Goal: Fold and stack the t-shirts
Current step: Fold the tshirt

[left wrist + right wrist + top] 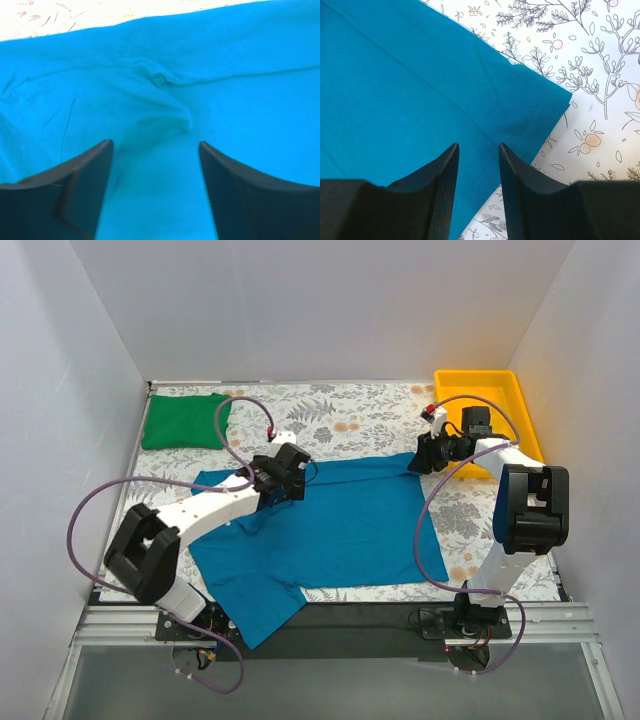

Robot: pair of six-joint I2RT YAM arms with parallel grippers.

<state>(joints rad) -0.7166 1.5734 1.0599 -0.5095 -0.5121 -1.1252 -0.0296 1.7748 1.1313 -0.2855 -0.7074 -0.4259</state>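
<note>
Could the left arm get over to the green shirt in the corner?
Probably yes. The green shirt lies on that arm's side, and only flowery tablecloth separates it from the left gripper, which is open.

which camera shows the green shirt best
Top external: the green t-shirt lies folded at the far left, fully in frame. Neither wrist view shows it; both look down at the blue t-shirt.

The teal-blue t-shirt (340, 530) and green t-shirt (185, 421) were plain; the tray (490, 385) was yellow; the tabletop (350, 420) was floral-printed white.
</note>
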